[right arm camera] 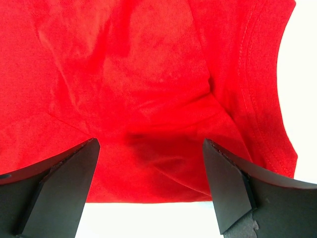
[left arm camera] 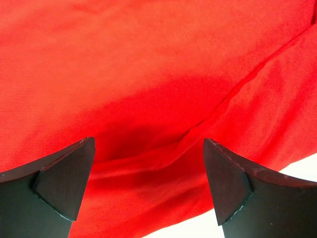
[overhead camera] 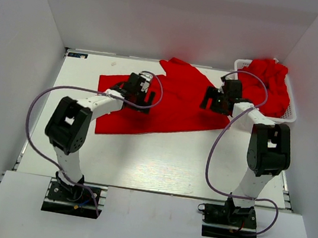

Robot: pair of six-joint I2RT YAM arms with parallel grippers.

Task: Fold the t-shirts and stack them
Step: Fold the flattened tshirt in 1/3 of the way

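Top external shows a t-shirt [overhead camera: 179,107] laid flat toward 12 o'clock, with the left gripper [overhead camera: 141,95] and the right gripper [overhead camera: 215,100] held spread over it; the first fold is judged pending, for which its edges must be pinched.

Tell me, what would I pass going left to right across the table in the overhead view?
Left pincer → right pincer → white basket heaped with red t-shirts. Both pincers hang over a spread t-shirt.

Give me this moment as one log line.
left gripper open over spread t-shirt | right gripper open over it | more shirts heaped in basket
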